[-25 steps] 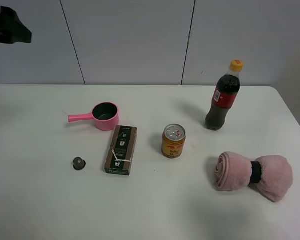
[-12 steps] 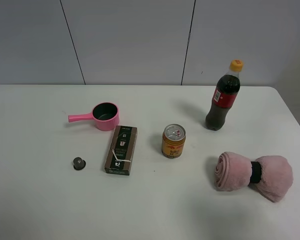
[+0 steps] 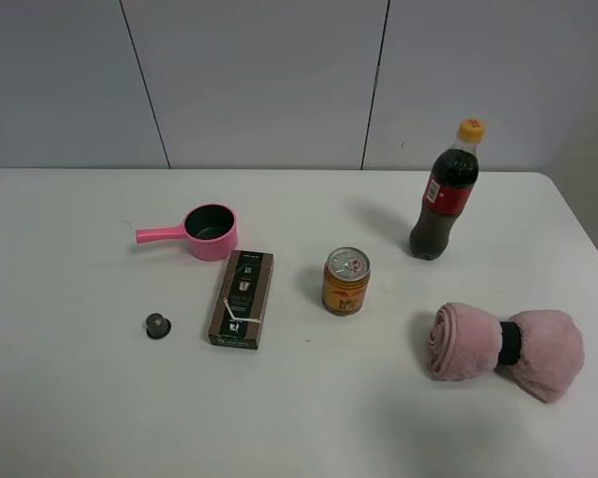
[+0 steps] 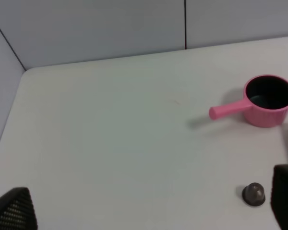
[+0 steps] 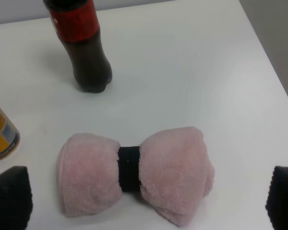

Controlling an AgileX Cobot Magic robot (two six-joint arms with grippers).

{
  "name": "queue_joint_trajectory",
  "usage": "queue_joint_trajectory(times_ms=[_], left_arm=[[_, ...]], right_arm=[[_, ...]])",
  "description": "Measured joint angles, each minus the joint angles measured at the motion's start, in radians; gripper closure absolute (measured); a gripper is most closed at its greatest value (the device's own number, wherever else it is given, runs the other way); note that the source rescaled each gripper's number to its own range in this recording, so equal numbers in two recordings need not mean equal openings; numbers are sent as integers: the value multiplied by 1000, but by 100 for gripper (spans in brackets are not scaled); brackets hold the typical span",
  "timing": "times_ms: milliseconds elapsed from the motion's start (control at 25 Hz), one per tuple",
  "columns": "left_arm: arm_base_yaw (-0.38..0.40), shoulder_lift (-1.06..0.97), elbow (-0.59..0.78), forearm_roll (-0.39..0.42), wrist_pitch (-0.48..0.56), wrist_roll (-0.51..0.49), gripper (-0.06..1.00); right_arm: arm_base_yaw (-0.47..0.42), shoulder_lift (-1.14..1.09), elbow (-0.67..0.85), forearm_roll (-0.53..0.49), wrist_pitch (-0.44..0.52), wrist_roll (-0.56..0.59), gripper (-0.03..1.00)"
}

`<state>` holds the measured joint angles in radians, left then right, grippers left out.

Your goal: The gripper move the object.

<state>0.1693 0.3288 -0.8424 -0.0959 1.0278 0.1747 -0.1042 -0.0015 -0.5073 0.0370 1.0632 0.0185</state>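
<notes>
The object, a long flat dark box [image 3: 242, 298] with tan edges and white print, lies on the white table [image 3: 80, 398] left of centre, between a small dark capsule [image 3: 157, 325] and a gold-red can [image 3: 346, 281]. Neither gripper shows in the exterior high view. In the left wrist view my left gripper [image 4: 149, 206] is open and empty, high above the table's left part, with the capsule [image 4: 253, 193] near one fingertip [image 4: 285, 196]. In the right wrist view my right gripper [image 5: 146, 199] is open and empty above the pink towel [image 5: 134, 175].
A pink saucepan [image 3: 209, 231] stands just behind the box. A cola bottle [image 3: 444, 194] stands at the back right. The rolled pink towel [image 3: 503, 347] with a black band lies at the front right. The table's right edge runs close beside the towel.
A black arm part that showed at the top left of the exterior high view one second ago has left the frame. The objects on the table have not moved.
</notes>
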Motion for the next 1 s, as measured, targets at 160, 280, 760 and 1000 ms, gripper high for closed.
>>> queue_joint_trajectory(times_ms=[160,280,760,1000], left_arm=[[0,-179,114,-2,-4,-7,-5],[0,-302,217,-3,-7,-15,-5],[0,-333,335,2,24,-44,-6],[0,-333,335,6,24,-45,-6]], right_arm=[[0,0,0,0,0,0,-3],[0,0,0,0,0,0,-3],[0,0,0,0,0,0,-3],[0,0,0,0,0,0,-3]])
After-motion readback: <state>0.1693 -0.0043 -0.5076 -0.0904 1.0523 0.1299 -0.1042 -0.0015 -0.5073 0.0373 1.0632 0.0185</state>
